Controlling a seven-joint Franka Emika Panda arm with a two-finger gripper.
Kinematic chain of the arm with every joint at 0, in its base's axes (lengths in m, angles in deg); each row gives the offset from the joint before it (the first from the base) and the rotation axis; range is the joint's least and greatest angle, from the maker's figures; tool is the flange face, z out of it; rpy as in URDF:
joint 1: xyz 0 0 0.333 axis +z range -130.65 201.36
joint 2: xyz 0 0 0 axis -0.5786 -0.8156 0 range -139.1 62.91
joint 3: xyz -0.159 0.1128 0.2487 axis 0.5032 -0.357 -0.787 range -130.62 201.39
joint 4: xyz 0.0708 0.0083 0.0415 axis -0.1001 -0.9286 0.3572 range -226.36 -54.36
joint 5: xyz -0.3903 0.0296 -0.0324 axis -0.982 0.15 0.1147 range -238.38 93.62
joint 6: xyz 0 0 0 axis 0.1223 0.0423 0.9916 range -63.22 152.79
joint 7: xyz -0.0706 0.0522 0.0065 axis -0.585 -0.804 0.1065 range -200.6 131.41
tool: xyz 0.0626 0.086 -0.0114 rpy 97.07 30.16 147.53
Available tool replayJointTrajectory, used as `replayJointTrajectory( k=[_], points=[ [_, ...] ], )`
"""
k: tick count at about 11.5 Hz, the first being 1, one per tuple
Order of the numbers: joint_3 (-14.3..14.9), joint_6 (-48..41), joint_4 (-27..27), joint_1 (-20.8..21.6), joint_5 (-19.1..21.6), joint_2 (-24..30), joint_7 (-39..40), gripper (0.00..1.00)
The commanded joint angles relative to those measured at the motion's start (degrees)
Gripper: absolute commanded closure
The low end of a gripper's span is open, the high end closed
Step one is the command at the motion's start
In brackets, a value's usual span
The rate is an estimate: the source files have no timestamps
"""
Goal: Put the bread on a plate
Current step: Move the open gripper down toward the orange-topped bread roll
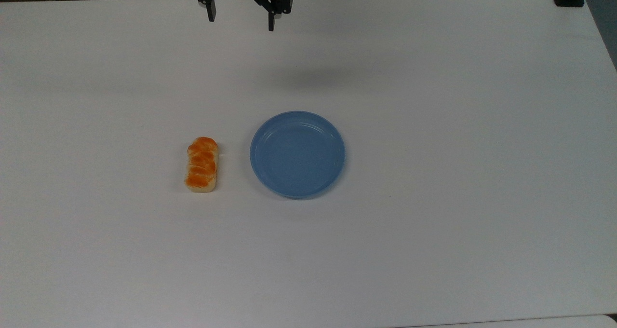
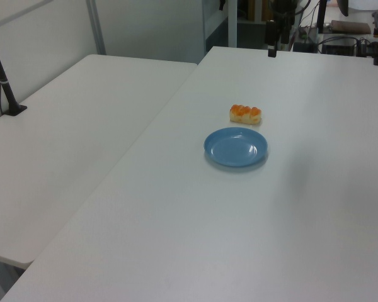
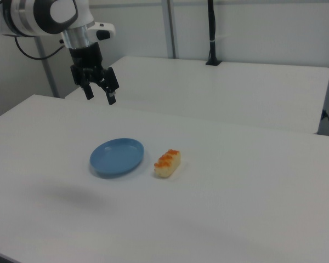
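The arm (image 3: pixel 41 13) has a glossy white shell in rounded, bulbous segments, with black rings at the joints and a round dark cap on the side of the wrist segment. A short silver-grey cylinder sits below that segment, and a small white block with a dark spot projects from its side. A black cable runs off the arm toward the right view's left. The end effector (image 3: pixel 99 94) is black throughout, an angular open linkage of bars ending in two narrow fingers (image 3: pixel 111 97) with blunt rectangular tips. In the top view the end effector (image 1: pixel 240 21) shows small pale screw heads on its linkage.
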Motion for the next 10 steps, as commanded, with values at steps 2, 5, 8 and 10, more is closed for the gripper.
replayJointTrajectory(
  k=[2, 5, 8, 10],
  points=[
    [1.34, 0.50, -2.36, 0.33, 1.07, 1.20, 4.05, 0.00],
    [1.34, 0.50, -2.36, 0.33, 1.07, 1.20, 3.97, 0.00],
    [1.34, 0.50, -2.36, 0.33, 1.07, 1.11, 4.05, 0.00],
    [1.34, 0.85, -2.28, -0.11, 1.07, 1.03, 6.76, 0.00]
  ],
)
